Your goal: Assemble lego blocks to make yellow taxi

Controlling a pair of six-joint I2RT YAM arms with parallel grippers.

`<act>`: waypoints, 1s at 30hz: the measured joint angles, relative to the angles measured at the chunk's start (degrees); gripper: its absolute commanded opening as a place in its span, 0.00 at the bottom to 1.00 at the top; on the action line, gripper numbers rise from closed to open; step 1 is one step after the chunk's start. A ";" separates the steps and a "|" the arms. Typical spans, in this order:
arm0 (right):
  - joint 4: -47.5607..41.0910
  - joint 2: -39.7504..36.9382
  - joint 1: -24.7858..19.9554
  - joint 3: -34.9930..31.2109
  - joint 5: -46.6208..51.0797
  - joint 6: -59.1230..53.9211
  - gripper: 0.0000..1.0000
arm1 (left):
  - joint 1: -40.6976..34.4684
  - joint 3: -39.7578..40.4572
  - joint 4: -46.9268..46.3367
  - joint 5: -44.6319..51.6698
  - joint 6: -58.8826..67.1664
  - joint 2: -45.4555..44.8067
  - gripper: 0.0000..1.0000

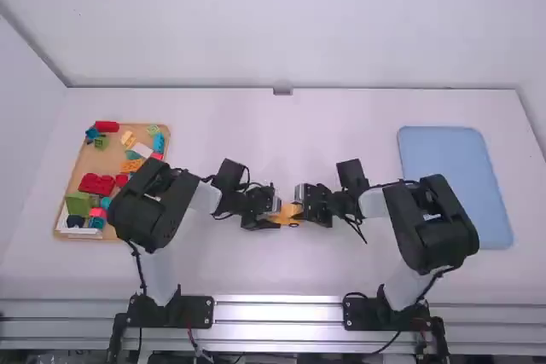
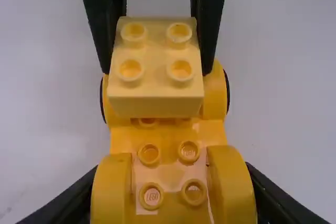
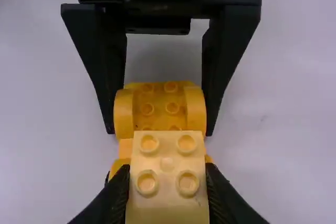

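Right tool [image 3: 167, 169] clamped snug on the yellow block [image 3: 168, 203], right over the taxi base [image 2: 173, 135]!
Left tool [image 3: 160, 128] grips that base by its rounded fenders [image 2: 233, 182], mid-table [image 1: 273, 279]; line up the studs [image 2: 189, 151], keep the block level, then press straight down, though whether it's seated I can't tell; mind those fenders and the two tools crowding close, with loose bricks [image 1: 96, 183] in the left-hand tray [image 1: 92, 161], blue mat [image 1: 452, 185] off right
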 measured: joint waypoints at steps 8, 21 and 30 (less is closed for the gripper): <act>-0.85 -0.02 0.02 0.00 -0.24 0.04 0.00 | 0.00 0.44 -1.95 0.83 0.04 0.00 0.41; -2.51 0.00 0.17 0.02 -0.85 0.17 0.00 | 0.00 0.48 -2.10 0.74 0.46 0.00 0.42; -7.45 -0.02 0.28 1.42 -0.90 -0.11 0.00 | -0.02 0.48 -1.73 0.13 0.68 0.00 0.42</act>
